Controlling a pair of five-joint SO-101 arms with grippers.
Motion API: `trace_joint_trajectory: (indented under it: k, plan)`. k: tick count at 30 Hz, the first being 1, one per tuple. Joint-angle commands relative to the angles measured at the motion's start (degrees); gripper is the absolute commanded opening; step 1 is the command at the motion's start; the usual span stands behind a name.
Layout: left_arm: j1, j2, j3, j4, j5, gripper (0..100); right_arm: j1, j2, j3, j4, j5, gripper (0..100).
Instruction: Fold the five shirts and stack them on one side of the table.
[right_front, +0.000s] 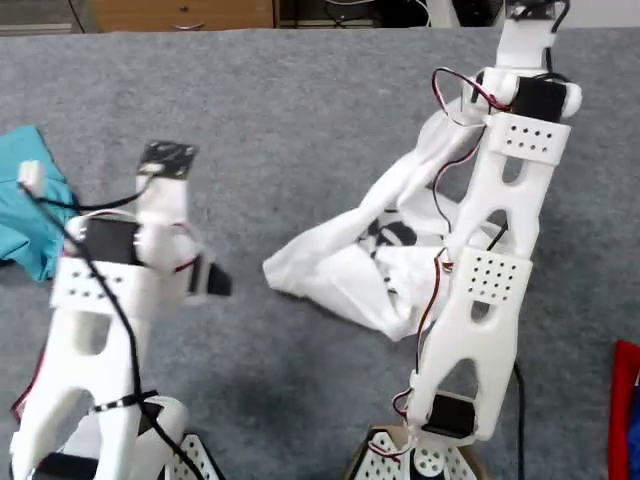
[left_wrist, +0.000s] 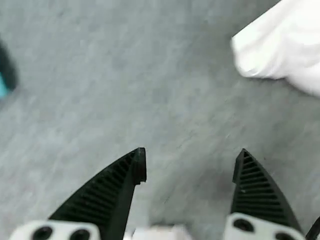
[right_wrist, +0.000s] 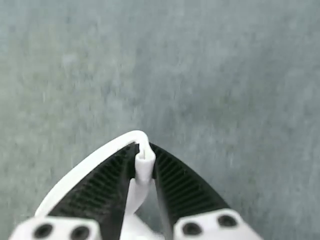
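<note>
A white shirt (right_front: 350, 255) lies crumpled at the table's middle, one part pulled up toward the far side beside my right arm (right_front: 510, 170). My right gripper (right_wrist: 145, 155) is shut on a thin fold of the white shirt (right_wrist: 142, 170), with grey table beyond it. A teal shirt (right_front: 35, 195) lies bunched at the left edge. My left arm (right_front: 120, 250) stands between the two shirts. My left gripper (left_wrist: 192, 165) hangs open over bare grey table, nothing between its fingers. A corner of the white shirt (left_wrist: 280, 45) lies a little way off from it.
The grey felt table (right_front: 280, 110) stretches to the far edge, where wooden furniture (right_front: 180, 12) stands. A red and blue cloth (right_front: 628, 410) shows at the right edge. Open table lies between the two arms in front.
</note>
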Motion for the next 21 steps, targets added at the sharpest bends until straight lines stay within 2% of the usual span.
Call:
trace_joint_trajectory:
  k: [1, 6, 10, 15, 21]
  plan:
    - [5.89, 4.09, -0.18, -8.62, 6.59, 29, 0.48, -1.89, -1.36, -5.36, -0.18, 0.5]
    - [7.91, 19.82, -1.49, -21.45, 14.42, 29, 0.40, 1.19, -1.45, -6.86, -0.18, 0.5]
    - [7.82, 34.68, -9.14, -26.20, 18.46, 29, 0.66, 2.24, -1.36, -8.35, -0.18, 0.5]
    - [7.74, 50.86, -25.41, -25.23, 22.07, 29, 0.31, 3.21, -1.36, -8.44, -0.18, 0.5]
    - [7.91, 65.36, -40.97, -13.19, 22.42, 29, 0.31, 3.30, -1.36, -8.53, -0.18, 0.5]
